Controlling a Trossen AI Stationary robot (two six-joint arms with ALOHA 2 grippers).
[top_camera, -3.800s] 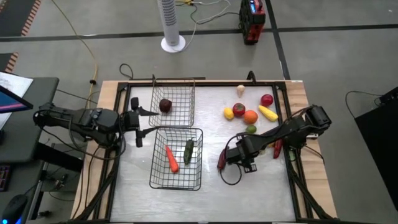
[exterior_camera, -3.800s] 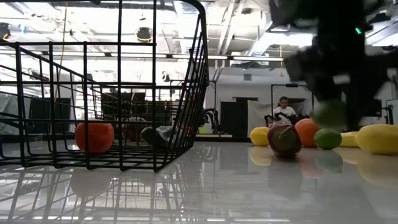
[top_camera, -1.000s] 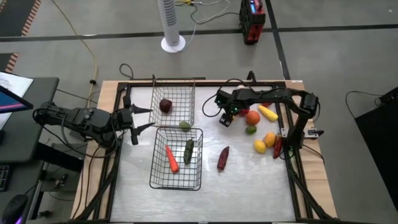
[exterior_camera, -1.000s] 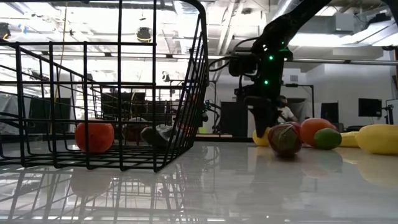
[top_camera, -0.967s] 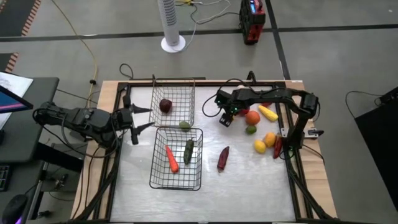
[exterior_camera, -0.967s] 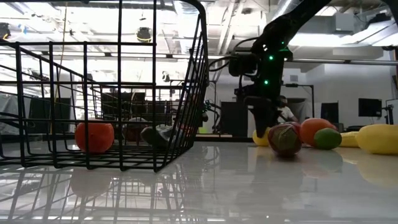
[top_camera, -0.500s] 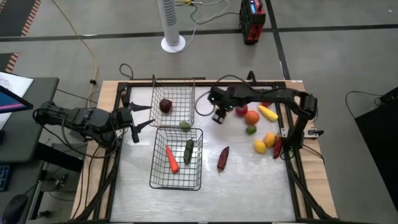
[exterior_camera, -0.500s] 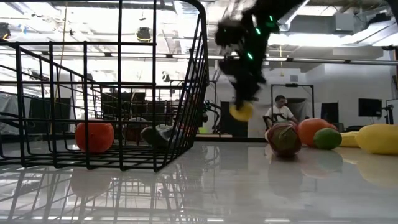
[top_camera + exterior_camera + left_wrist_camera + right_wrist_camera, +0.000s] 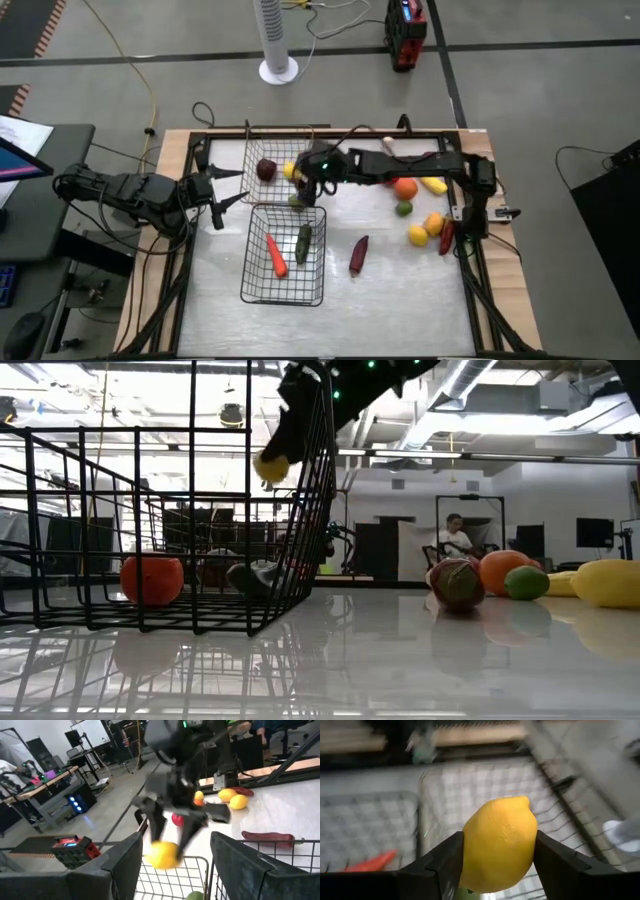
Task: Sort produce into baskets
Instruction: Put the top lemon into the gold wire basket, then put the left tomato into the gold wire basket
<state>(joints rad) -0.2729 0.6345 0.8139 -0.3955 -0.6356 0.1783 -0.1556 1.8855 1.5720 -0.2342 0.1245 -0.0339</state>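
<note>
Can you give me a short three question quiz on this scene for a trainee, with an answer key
1. True or false: the right gripper holds a yellow lemon between its fingers.
2. Which pieces lie in the near basket? A) an orange carrot and a long green piece B) two red apples C) nothing
3. Fill in: the left gripper waits outside the baskets with its fingers ____.

Key
1. True; the lemon hangs over the far basket, which already has a dark red round piece in it.
2. A
3. open
</note>
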